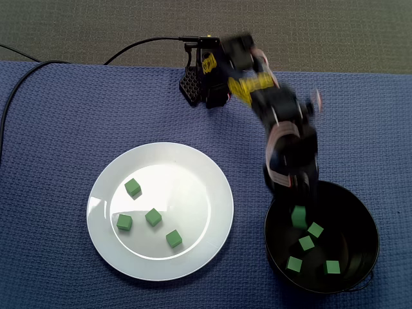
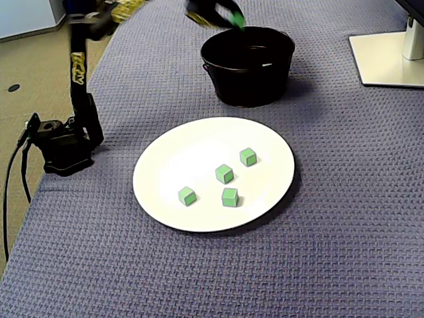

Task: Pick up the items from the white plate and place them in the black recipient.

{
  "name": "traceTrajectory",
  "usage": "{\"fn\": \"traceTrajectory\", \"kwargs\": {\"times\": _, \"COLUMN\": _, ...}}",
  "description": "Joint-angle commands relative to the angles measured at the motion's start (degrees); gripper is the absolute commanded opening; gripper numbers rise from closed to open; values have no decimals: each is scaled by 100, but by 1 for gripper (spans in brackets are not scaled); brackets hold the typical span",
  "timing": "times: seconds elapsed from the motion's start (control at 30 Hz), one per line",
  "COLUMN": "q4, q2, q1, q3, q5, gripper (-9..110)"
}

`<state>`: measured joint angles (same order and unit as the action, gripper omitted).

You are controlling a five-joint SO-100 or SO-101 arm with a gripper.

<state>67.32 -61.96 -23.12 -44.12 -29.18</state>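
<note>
A white plate [image 1: 187,180] [image 2: 185,152] holds several green cubes, among them one at its left [image 1: 132,187] and one nearest the bowl [image 1: 174,239] [image 2: 248,156]. The black bowl [image 1: 360,212] [image 2: 248,83] stands beside the plate, with several green cubes [image 1: 306,243] lying on its bottom. My gripper [image 1: 298,205] [image 2: 228,14] is blurred by motion and hangs over the bowl's rim on the arm's side. It is shut on a green cube [image 1: 298,216] [image 2: 236,18], which is above the bowl's inside.
The arm's base [image 1: 206,84] [image 2: 63,146] is clamped at the edge of the blue woven cloth, and a black cable [image 1: 141,44] runs off from it. A white stand foot [image 2: 391,59] lies right of the bowl in one fixed view.
</note>
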Motion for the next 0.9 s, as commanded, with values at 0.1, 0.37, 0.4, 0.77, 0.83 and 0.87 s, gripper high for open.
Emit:
{"fn": "traceTrajectory", "kwargs": {"times": 0.1, "q4": 396, "q2": 1011, "q1": -255, "q3": 703, "q5": -88, "gripper": 37}}
{"fn": "traceTrajectory", "kwargs": {"times": 0.37, "q4": 2259, "q2": -1916, "q1": 650, "q3": 606, "q5": -2391, "gripper": 28}}
{"fn": "traceTrajectory", "kwargs": {"times": 0.4, "q4": 2479, "q2": -2285, "q1": 967, "q3": 519, "q5": -2769, "gripper": 28}}
{"fn": "traceTrajectory", "kwargs": {"times": 0.77, "q4": 2364, "q2": -4236, "q1": 5203, "q3": -2733, "q5": -3867, "gripper": 27}}
{"fn": "traceTrajectory", "kwargs": {"times": 0.83, "q4": 1907, "q2": -4395, "q1": 5730, "q3": -3612, "q5": -3656, "gripper": 27}}
{"fn": "traceTrajectory", "kwargs": {"times": 0.87, "q4": 1529, "q2": -4438, "q1": 5968, "q3": -4078, "q5": -3551, "gripper": 27}}
